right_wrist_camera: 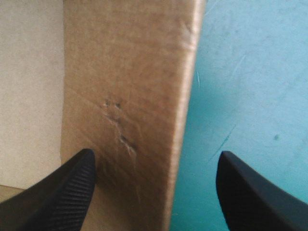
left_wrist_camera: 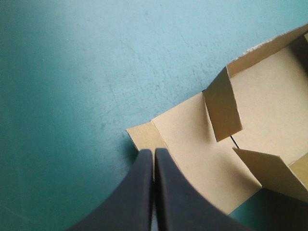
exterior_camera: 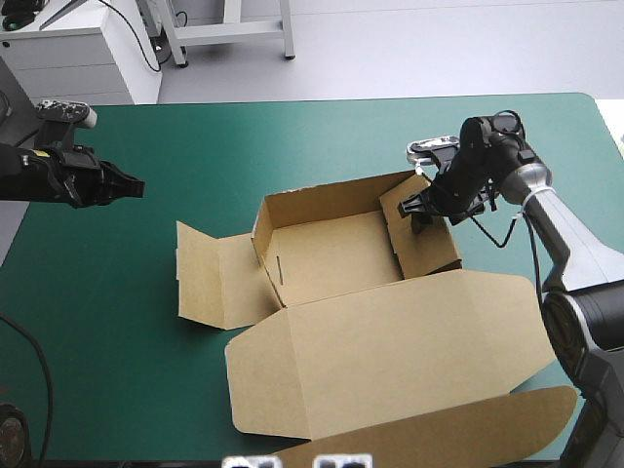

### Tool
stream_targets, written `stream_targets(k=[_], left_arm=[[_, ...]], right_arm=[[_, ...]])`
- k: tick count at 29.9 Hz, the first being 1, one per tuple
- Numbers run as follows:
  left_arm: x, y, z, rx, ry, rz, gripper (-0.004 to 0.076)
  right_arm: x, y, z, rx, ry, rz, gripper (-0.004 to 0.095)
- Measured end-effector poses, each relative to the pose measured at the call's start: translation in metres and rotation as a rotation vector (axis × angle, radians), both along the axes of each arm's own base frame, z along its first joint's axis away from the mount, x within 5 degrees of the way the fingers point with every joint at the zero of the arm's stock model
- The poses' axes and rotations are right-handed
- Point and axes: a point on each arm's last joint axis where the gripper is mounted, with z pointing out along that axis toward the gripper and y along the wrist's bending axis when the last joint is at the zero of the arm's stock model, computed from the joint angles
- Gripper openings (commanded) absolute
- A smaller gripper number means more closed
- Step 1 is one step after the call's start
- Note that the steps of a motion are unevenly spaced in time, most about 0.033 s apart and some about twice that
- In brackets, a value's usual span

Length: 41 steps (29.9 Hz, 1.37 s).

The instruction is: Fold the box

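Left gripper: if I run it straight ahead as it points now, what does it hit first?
Most likely the flat left flap of the box, lying on the teal-green cover: the shut left gripper aims at that flap's near corner. Its height above the flap is unclear.

Left hand point(left_wrist_camera: 154, 151) pinched (right hand point(right_wrist_camera: 155, 153) agape)

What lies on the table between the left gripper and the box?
Nothing: only bare teal-green cover separates the left gripper from the box, seen in the high view.
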Motion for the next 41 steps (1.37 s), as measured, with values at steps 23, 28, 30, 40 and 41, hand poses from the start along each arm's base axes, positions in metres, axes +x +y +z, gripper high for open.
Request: stream_targets(k=[23,28,30,40,41], left_arm=[[0.0,0.0,0.0,0.0,0.0,0.0,-0.0008],[0.0,0.0,0.0,0.002,0.0,-0.002,-0.0008],[0.0,0.0,-0.001,0.001,0.001,-0.002,-0.0008],[0.002,0.008,-0.004,0.083,-0.003,0.04,-0.0008],[0.003,0.009,-0.005,0.093,0.003,0.049,-0.0008]], right_arm=[[-0.004,-0.001,-0.03,-0.027,0.087,0.007,-0.0014],[-0.004,-0.001,-0.03,-0.03,0.085,0.022,-0.0015],[-0.004,-0.002,-0.027,-0.03,0.074,0.023,-0.0018],[-0.025,-0.045,0.049,0.02,-0.131,-0.053,-0.002],[-0.029,-0.052,0.056,0.031,-0.151,-0.068,-0.002]])
